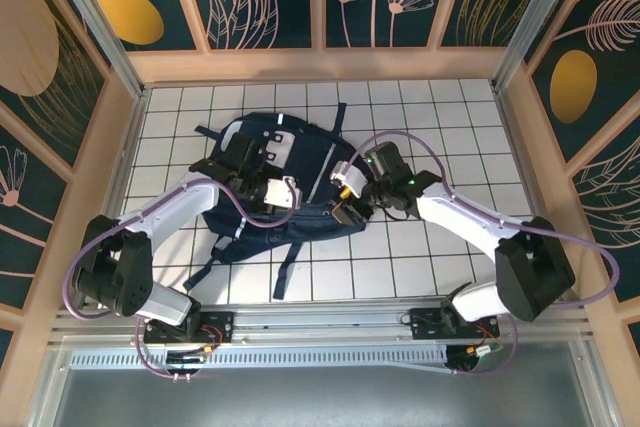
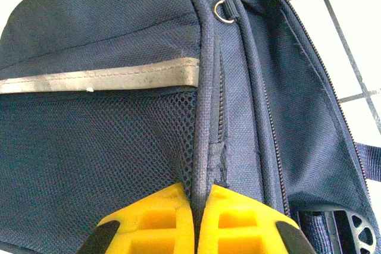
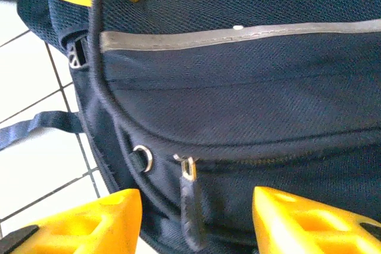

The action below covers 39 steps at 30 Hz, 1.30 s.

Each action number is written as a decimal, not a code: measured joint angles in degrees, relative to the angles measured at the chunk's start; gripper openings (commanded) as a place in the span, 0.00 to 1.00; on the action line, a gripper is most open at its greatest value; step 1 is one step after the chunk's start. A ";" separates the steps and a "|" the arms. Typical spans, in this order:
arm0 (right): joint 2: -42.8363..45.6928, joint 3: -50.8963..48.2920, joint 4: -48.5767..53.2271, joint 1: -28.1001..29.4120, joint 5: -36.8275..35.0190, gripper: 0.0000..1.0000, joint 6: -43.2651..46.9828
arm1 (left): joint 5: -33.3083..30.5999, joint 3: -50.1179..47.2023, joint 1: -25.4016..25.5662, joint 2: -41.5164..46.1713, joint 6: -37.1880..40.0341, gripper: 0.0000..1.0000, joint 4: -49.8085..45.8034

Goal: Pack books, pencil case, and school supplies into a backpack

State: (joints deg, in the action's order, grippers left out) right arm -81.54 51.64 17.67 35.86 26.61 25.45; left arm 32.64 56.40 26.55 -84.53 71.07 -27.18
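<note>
The left fingers (image 2: 161,221) are clenched on a corded seam (image 2: 205,87) of the backpack (image 2: 107,22). Their yellow tips are pressed together, and the piping runs up from between them. Just to the left of that seam in the left wrist view lies a mesh pocket (image 2: 89,147), topped by a grey reflective strip (image 2: 101,78). A small metal ring (image 2: 224,11) sits beside the seam's upper stretch. The right fingers (image 3: 89,224) are released and spread wide over the dark fabric. A zipper pull (image 3: 189,200) hangs between them, nearer the tip on the left of the right wrist view (whether either tip touches the cloth cannot be told). The same ring shows just beside the pull, and the clenched left tips appear in that view's upper left corner, pinching the cord. From above, both arms reach inward and their fingers sit near each other over the right part of the bag. The backpack lies flat around the middle of the white tiled desk (image 1: 450,127), slightly toward the left edge. Its dark straps (image 1: 285,272) trail toward the near edge.
</note>
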 measured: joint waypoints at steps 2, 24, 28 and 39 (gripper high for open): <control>-1.84 0.37 -0.26 0.33 -0.33 0.43 0.39 | 0.31 -0.11 0.00 0.37 -0.15 0.00 0.02; 6.71 -5.44 -3.93 5.99 -10.69 0.00 -1.31 | -1.86 -9.62 -2.40 5.25 4.13 0.00 10.75; 8.22 -6.29 -5.97 11.32 -10.67 0.00 -1.99 | -0.68 -10.03 -5.51 3.17 4.57 0.35 13.68; 0.02 -5.18 -12.02 15.28 -6.95 0.00 -4.87 | -3.61 -9.79 -3.02 5.62 2.12 0.80 15.63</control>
State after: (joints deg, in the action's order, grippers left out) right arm -81.52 46.46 5.65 51.13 19.66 20.58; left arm 29.04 46.61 23.53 -78.91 73.19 -11.55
